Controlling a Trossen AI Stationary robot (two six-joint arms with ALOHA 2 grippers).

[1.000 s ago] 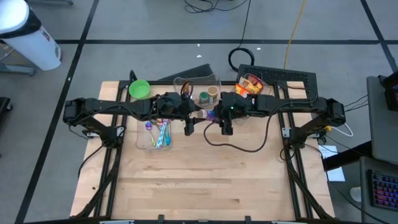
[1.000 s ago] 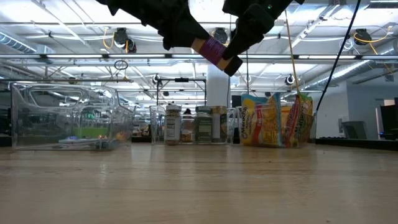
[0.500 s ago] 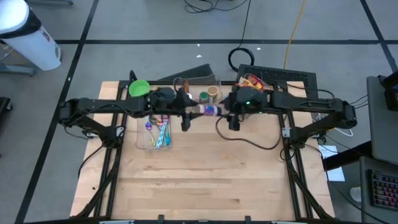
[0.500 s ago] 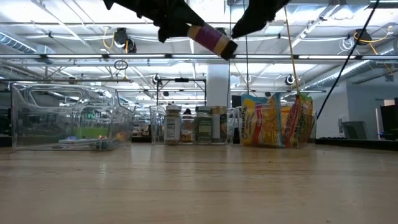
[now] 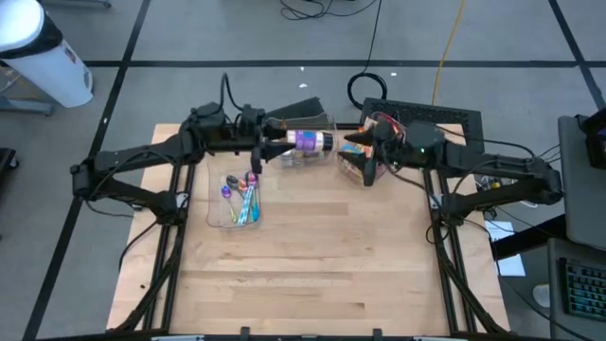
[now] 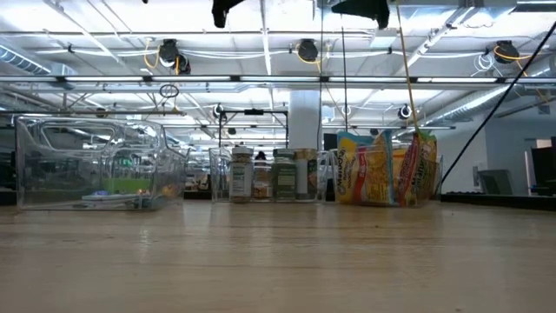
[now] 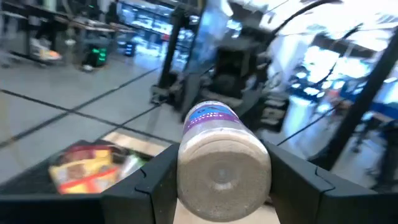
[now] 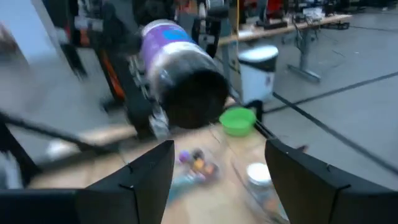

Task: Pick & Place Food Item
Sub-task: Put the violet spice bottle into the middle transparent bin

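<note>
The left gripper (image 5: 275, 148) is clamped on a purple-labelled jar (image 5: 308, 142), holding it sideways in the air above the tabletop's (image 5: 312, 275) far edge. The right gripper (image 5: 358, 150) hangs just beside the jar's free end, fingers apart and empty.

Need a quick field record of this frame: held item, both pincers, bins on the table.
held item: purple-labelled jar, lying sideways in the air above the jar bin
left pincer: shut on the jar's base end
right pincer: open, empty, just off the jar's dark lid end
jar bin: clear, several upright jars inside, table's far edge
snack bin: yellow and orange packets, right of the jars
utensil bin: clear, coloured utensils, left side
green bowl: far left corner of the table
</note>
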